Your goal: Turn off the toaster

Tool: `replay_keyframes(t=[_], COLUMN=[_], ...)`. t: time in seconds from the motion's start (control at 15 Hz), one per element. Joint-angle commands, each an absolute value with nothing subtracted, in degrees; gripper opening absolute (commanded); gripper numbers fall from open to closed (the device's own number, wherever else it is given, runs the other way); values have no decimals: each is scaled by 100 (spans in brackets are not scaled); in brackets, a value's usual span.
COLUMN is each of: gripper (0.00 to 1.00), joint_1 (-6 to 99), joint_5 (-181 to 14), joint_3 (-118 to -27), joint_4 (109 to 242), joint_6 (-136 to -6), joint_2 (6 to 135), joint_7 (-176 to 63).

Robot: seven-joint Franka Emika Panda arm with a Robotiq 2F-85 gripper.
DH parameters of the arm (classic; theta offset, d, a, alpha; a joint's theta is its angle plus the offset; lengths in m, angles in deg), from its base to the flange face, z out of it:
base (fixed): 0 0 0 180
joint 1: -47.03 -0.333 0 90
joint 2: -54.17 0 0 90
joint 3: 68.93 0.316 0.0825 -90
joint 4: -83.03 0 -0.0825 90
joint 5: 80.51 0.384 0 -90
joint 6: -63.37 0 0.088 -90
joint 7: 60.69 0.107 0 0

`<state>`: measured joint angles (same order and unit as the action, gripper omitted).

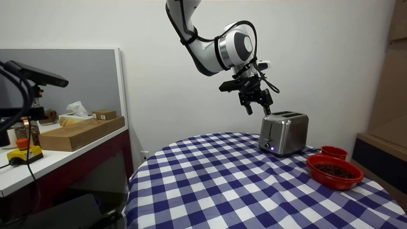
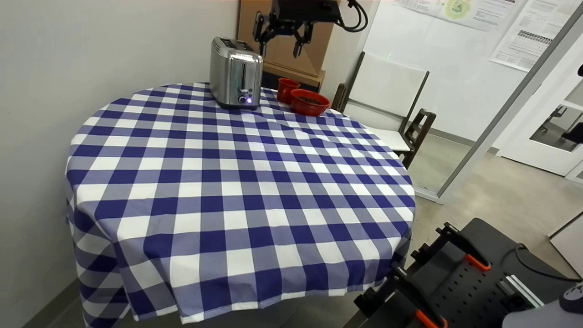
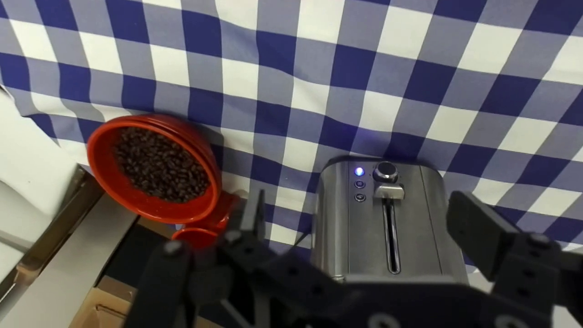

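Black fingers (image 3: 478, 234) apart, toaster (image 3: 413, 223) lit

We see the fingers wide apart in the wrist view, the toaster showing between them at 4 o'clock. Its lever (image 3: 389, 191) sits at the 12 o'clock end of the slot (image 3: 391, 239), just beside the knob (image 3: 386, 171); at the knob's 9 o'clock a blue-violet light (image 3: 359, 171) glows. At the view's 9 o'clock we find a red bowl (image 3: 152, 207) of dark beans (image 3: 159, 166), a red cup (image 3: 196, 238) just beside it. In an exterior view the toaster stands upright on the checked tabletop (image 1: 197, 178), 5 o'clock from the fingers; we cannot tell whether either finger touches it.
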<state>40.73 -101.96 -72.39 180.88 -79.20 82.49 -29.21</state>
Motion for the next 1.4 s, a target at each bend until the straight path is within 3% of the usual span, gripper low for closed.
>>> replay_keyframes(t=[0.0, 0.8, 1.33], gripper=[100, 100, 100], joint_1=[3720, 2880, 2889], joint_5=[-10361, -10331, -10167], joint_3=[-7729, -9024, -9227], joint_4=[17561, 16625, 16048], joint_6=[-8189, -9088, -8958], joint_2=[8853, 10452, 11053], joint_7=[-2777, -2142, -2010])
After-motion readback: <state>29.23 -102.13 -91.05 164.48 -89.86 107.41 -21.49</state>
